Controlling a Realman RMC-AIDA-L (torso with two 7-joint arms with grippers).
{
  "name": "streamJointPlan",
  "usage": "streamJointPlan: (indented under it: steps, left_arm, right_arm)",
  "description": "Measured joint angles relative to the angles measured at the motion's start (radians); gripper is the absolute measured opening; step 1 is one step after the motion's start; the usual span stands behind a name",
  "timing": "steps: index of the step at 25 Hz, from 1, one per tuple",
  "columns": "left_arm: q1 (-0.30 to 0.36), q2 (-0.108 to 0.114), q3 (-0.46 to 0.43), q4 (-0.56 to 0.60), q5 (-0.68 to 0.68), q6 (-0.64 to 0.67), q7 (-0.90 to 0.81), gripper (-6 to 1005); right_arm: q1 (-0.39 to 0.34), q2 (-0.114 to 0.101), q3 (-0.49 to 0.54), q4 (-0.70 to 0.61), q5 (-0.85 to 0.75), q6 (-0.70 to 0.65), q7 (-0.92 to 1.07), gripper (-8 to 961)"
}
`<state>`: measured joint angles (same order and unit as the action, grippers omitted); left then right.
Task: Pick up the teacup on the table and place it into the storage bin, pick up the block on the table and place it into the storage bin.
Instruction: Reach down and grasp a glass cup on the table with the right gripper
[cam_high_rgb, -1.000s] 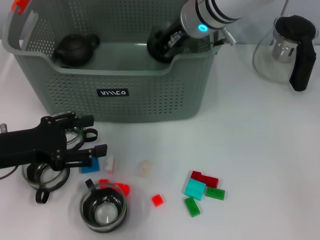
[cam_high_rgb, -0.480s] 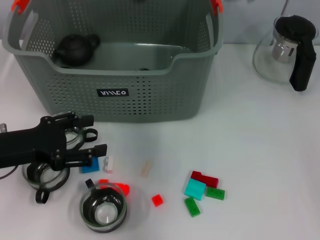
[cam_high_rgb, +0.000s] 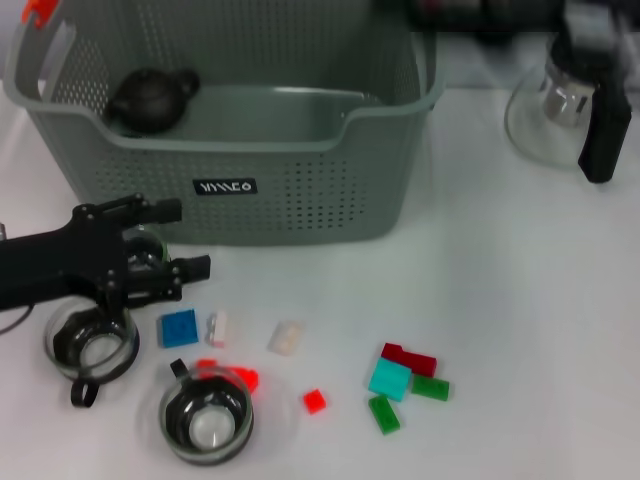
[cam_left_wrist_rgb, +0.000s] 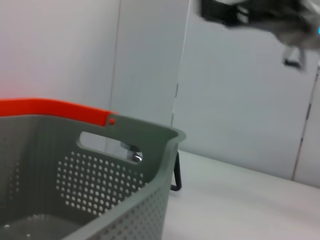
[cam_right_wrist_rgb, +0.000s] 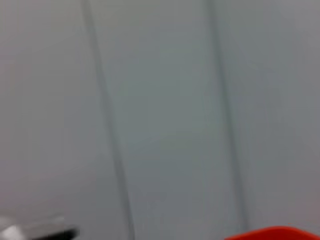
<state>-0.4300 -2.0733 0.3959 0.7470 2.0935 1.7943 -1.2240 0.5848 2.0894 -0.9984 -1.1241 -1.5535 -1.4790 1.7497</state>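
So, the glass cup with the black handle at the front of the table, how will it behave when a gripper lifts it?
The glass cup looks fragile and probably slippery, being clear and smooth. It stands upright on a wide base, so tipping seems unlikely. The handle may offer a surer hold.

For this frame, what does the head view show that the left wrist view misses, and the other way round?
Only the head view shows the left gripper, fingers open, raised above a glass teacup, plus the blue block, the other loose blocks, a second teacup and the glass teapot. The left wrist view shows the room's grey wall panels behind the bin. Both show the grey storage bin with its orange-tipped handle.
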Motion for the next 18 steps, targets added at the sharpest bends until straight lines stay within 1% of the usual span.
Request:
streamJointPlan:
  steps: [1, 3, 6, 10, 12, 14, 18]
  left_arm:
    - [0.000, 0.000, 0.000, 0.000, -0.007, -0.003, 0.001, 855]
    - [-0.001, 0.000, 0.000, 0.000, -0.018, -0.006, 0.004, 855]
    - [-0.001, 0.000, 0.000, 0.000, -0.031, -0.007, 0.005, 855]
    - [-0.001, 0.000, 0.000, 0.004, -0.035, -0.007, 0.001, 855]
    - [-0.001, 0.000, 0.000, 0.004, -0.035, -0.007, 0.000, 855]
    - [-0.001, 0.000, 0.000, 0.005, -0.036, -0.007, 0.000, 855]
    - [0.004, 0.001, 0.000, 0.008, -0.035, -0.009, 0.000, 855]
  right_arm:
    - [-0.039, 0.003, 0.009, 0.039, 0.026, -0.056, -0.095, 754]
    - [-0.090, 0.006, 0.017, 0.109, 0.043, -0.110, -0.240, 752]
    - [-0.144, 0.004, 0.019, 0.248, 0.027, -0.143, -0.413, 748]
    - [-0.172, 0.001, 0.024, 0.394, -0.027, -0.150, -0.532, 748]
    - [-0.177, 0.002, 0.025, 0.435, -0.050, -0.151, -0.567, 748]
    - [-0.174, 0.004, 0.025, 0.458, -0.081, -0.149, -0.589, 748]
    - [-0.165, 0.004, 0.025, 0.463, -0.089, -0.148, -0.588, 748]
